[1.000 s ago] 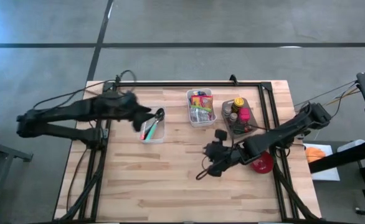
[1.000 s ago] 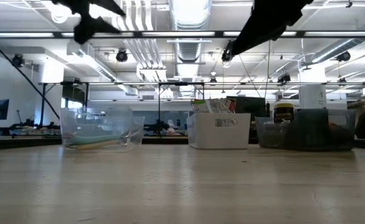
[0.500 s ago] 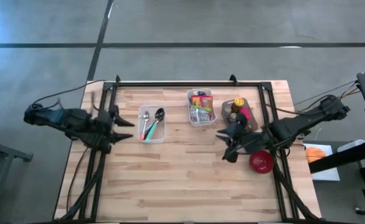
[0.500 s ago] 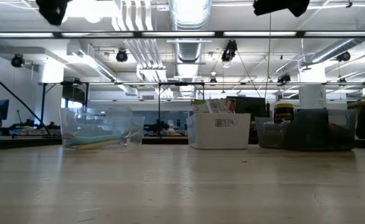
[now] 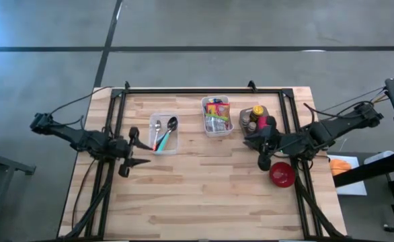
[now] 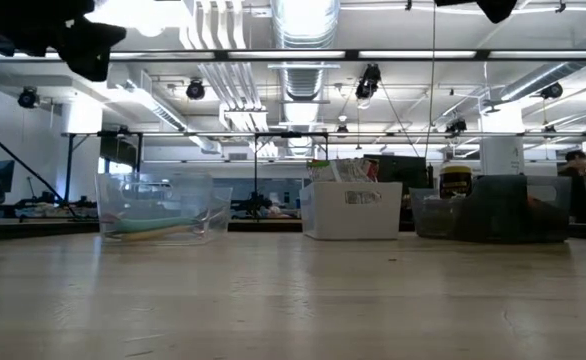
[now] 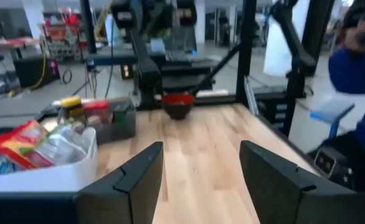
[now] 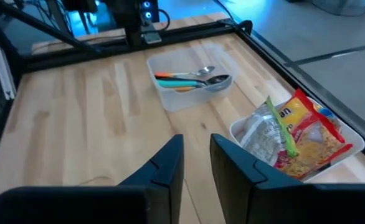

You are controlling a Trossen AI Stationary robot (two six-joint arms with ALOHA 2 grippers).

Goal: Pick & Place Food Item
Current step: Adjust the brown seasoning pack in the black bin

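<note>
Several bright food packets (image 5: 216,114) lie in a white bin (image 5: 206,125) at the table's far middle; the right wrist view shows them too (image 8: 294,140). My left gripper (image 5: 143,152) hovers open near the table's left edge, just near of the cutlery bin (image 5: 163,134), pointing level toward the right with nothing between its fingers (image 7: 201,155). My right gripper (image 5: 263,161) hangs above the table at the right, beside the red bowl (image 5: 282,175). Its fingers (image 8: 197,149) stand a narrow gap apart and hold nothing.
A dark bin with bottles (image 5: 256,122) stands right of the food bin. The clear cutlery bin (image 8: 192,81) holds spoons. A black frame (image 5: 204,90) runs along the table's far and side edges. A person in blue (image 7: 357,68) stands beyond the near edge.
My left gripper has drawn back from above the cutlery bin toward the table's left and near edges, sinking and rolling until it points level. My right gripper has risen and pulled back from the table's middle toward the right edge. Neither has opened or shut.
</note>
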